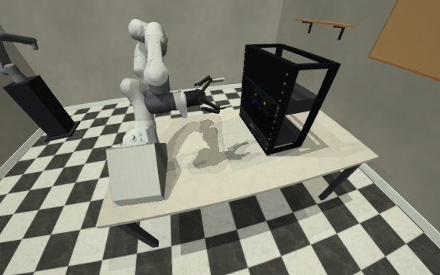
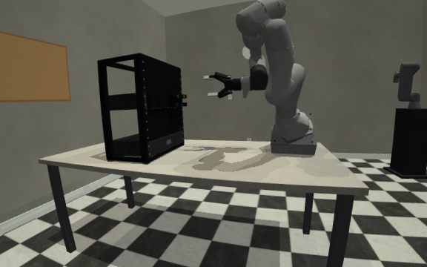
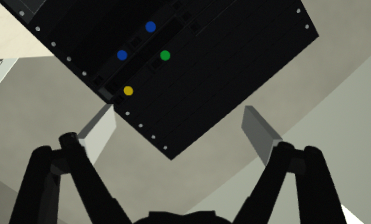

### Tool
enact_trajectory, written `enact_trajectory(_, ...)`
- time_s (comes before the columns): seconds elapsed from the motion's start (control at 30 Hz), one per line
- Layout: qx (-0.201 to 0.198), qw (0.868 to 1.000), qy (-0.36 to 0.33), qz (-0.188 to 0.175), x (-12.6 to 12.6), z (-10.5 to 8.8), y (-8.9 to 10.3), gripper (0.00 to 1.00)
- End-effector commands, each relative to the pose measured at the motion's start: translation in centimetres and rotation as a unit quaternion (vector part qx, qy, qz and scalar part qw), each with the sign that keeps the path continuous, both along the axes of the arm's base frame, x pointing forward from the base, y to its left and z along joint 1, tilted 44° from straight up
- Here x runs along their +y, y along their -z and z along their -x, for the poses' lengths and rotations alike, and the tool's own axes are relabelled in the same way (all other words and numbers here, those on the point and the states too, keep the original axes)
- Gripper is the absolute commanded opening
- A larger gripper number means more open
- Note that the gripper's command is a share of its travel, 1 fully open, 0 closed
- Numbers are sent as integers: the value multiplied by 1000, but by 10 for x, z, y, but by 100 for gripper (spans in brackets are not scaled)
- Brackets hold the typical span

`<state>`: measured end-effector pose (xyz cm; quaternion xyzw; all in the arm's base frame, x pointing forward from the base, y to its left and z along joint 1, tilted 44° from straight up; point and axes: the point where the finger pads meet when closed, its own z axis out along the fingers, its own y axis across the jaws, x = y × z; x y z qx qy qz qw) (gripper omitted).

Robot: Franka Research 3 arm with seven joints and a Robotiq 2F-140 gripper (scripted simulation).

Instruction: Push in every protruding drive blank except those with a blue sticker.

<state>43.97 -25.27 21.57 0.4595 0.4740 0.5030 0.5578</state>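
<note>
The black rack [image 1: 260, 72] [image 2: 163, 83] [image 3: 211, 85] stands upright on the table. On its front, a yellow-stickered blank [image 1: 264, 103] [image 2: 184, 96] [image 3: 128, 90] sticks out past the front edge in the exterior view. A green-stickered blank [image 1: 256, 94] [image 2: 178, 96] [image 3: 165, 55] is beside it; how far it sticks out is hard to tell. In the adjacent lower row are two blue stickers [image 3: 122, 55] [image 3: 150, 27]; at least one blue-stickered blank juts out. My gripper [image 1: 221, 93] [image 2: 209, 86] [image 3: 179, 116] is open and empty, in front of the rack, apart from it, its fingers one above the other.
The pale table [image 1: 205, 191] [image 2: 273, 174] carries the rack and the arm's base. A light box [image 1: 137, 176] stands near the base. The rack's sides are open frame posts. A wall shelf [image 1: 325, 23] and a separate pedestal [image 1: 40, 107] [image 2: 410, 141] are away from the table.
</note>
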Motion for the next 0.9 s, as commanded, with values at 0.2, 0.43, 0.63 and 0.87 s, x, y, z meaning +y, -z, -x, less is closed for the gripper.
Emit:
enact_trajectory(0.2,-9,991,-2,-134,6,-2,11,100)
enact_trajectory(0.43,-10,980,-2,-200,13,-3,23,100)
enact_trajectory(0.63,-10,971,-2,-239,18,-4,31,100)
enact_trajectory(0.87,-10,954,-2,-301,27,-5,44,100)
